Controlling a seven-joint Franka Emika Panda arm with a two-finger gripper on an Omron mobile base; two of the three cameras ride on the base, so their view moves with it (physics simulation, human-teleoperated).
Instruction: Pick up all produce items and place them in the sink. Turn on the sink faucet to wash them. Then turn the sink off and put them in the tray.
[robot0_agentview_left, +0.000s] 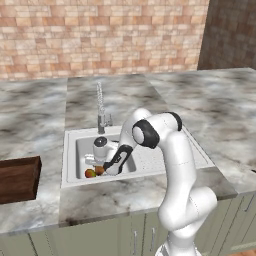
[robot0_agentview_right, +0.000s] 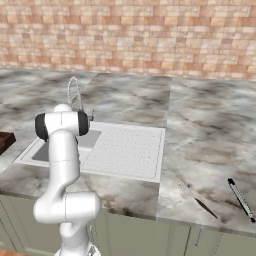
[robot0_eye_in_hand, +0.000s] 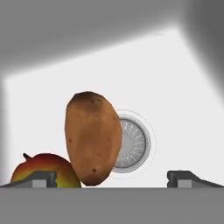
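With both produce items lying in the sink (robot0_agentview_left: 72, 150) basin, the brown oval (robot0_eye_in_hand: 92, 138) beside the drain (robot0_eye_in_hand: 131, 143) and touching the red-and-yellow-green fruit (robot0_eye_in_hand: 43, 168), the wide-open, empty pincer (robot0_eye_in_hand: 111, 177) should be centred over one item before being closed.

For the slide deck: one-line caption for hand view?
Open gripper above brown potato and red-yellow fruit in the sink.
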